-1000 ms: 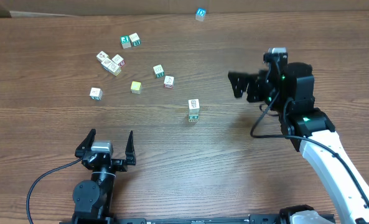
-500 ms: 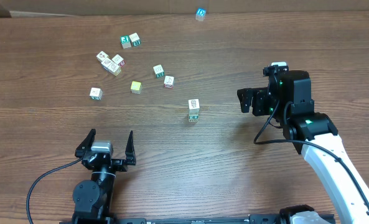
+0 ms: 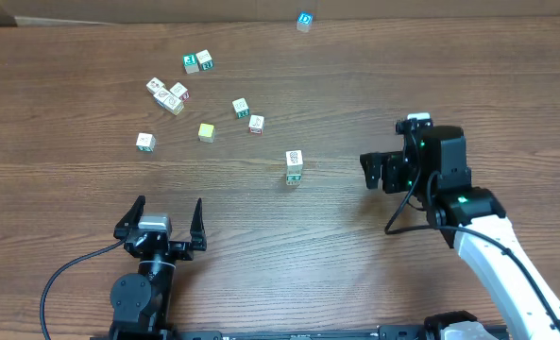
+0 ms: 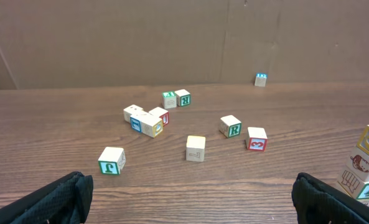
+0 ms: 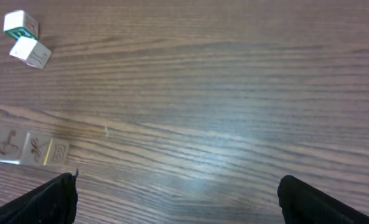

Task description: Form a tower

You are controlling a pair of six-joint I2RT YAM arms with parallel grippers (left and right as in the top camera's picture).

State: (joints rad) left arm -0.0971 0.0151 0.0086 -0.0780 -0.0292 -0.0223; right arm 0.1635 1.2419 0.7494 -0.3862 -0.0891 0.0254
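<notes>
Overhead: faces of the tower (image 3: 294, 167) are too small to read and the cube count is unclear. Left wrist view: tower (image 4: 366, 163) is clipped by the right edge. Right wrist view: tower (image 5: 25, 149) is clipped at lower left.

Tower: slim, upright, white dark-marked cube on top, yellow-green at base. It stands mid-frame on the table (image 3: 261, 274), apart from the loose cubes (image 3: 171, 97) at upper left.

Right gripper (image 3: 367, 171): spread wide, empty, right of the tower, not touching it. Left gripper (image 3: 164, 219): spread, empty, at lower left.
</notes>
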